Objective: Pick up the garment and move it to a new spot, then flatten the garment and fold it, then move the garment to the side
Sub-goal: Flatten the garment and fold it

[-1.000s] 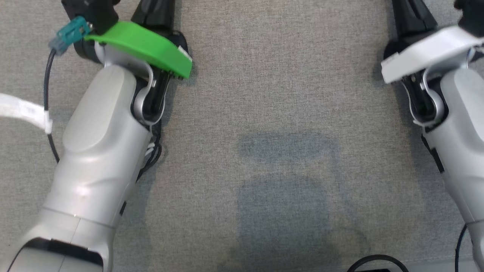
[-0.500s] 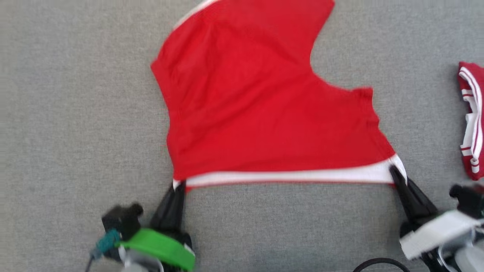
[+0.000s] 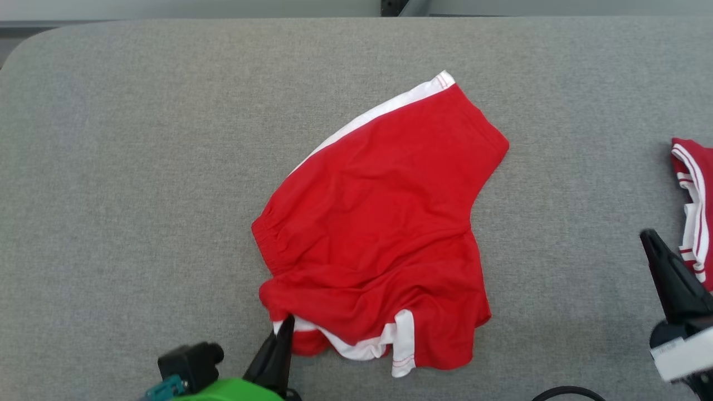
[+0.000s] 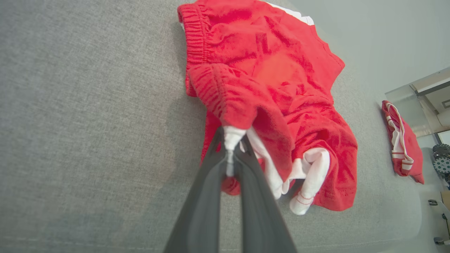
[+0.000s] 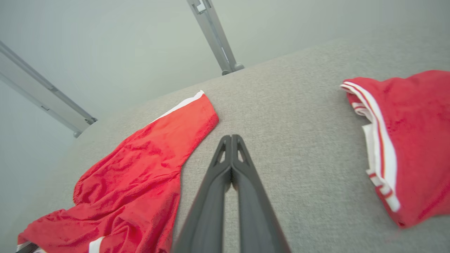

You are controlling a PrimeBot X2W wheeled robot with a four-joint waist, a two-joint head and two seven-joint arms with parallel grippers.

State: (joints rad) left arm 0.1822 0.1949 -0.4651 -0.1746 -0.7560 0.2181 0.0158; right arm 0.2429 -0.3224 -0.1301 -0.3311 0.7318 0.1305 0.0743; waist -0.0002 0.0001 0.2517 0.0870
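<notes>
Garments: two, both red with white trim. Shorts [image 3: 379,223] lie crumpled mid-worktop [image 3: 139,167], with the near hem bunched. Second garment [image 3: 693,206] sits at the right edge, cut off by the frame.

Pincers: two. Left pincer [image 3: 287,324] is clamped on the shorts' white near-left corner — trim pinched between the tips. Right pincer [image 3: 647,238] is closed and empty, between the two garments — touching neither.

Both arms are cut off at the bottom edge. Bunched folds hide the shorts' lower layers.
</notes>
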